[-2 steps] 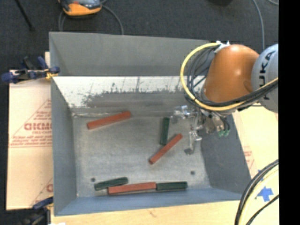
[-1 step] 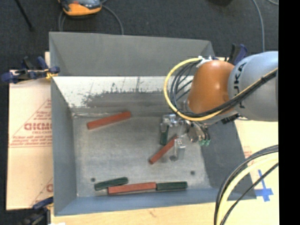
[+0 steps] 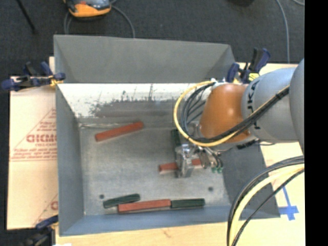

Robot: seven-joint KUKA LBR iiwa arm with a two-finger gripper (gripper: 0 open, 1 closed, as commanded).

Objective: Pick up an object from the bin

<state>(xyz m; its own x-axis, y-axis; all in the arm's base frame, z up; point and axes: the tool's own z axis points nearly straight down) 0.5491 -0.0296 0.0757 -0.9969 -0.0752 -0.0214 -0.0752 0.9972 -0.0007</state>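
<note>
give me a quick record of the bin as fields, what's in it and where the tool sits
bin: grey metal bin, a few loose bars on its floor
tool: low over the floor, right of centre, above the short red bar
short red bar: mid floor, its right end under the tool
slanted red bar: upper left of the floor, apart from the rest
bottom row: left green bar, bottom red bar, right green bar, close together along the near wall
grasp: cannot tell

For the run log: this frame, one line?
gripper: low over short red bar, centre-right of bin | hold: cannot tell | others: long red bar upper-left; row of green and red bars along near wall
</note>
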